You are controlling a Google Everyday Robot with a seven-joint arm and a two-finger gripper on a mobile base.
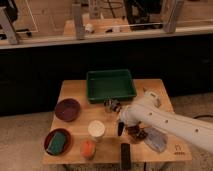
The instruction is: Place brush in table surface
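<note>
My white arm reaches in from the right over the light-brown table surface (75, 95). Its gripper (120, 128) hangs in front of the green tray (110, 85), right of the white cup (96, 129). It is shut on the brush (120, 131), a small dark slim shape pointing down just above the wood. The fingers and the brush blend into one dark form, so the contact itself is hard to make out.
A small dark metallic clip-like thing (112, 105) lies by the tray's front edge. A purple bowl (67, 109) and a red bowl holding a green sponge (57, 142) stand at the left. An orange item (88, 148), a black slab (125, 155) and a bluish packet (156, 140) lie along the front.
</note>
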